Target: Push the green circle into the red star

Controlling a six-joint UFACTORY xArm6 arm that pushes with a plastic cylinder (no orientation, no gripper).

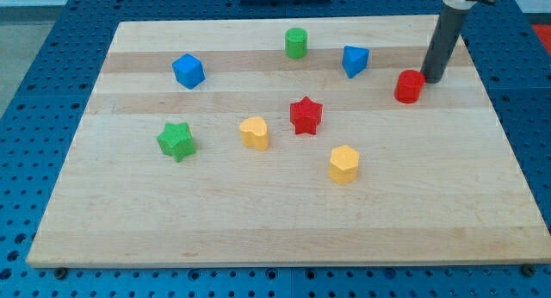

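The green circle [296,42] stands near the view's top, a little right of centre. The red star [305,115] sits near the board's middle, below the green circle and slightly to its right. My tip [430,79] rests on the board at the view's upper right, right beside the red circle [409,87] on its right side. The tip is far to the right of both the green circle and the red star.
A blue cube [188,71] lies at the upper left, a blue block [354,60] right of the green circle. A green star [176,141] sits at the left, a yellow block [255,133] left of the red star, a yellow hexagon [343,164] below it.
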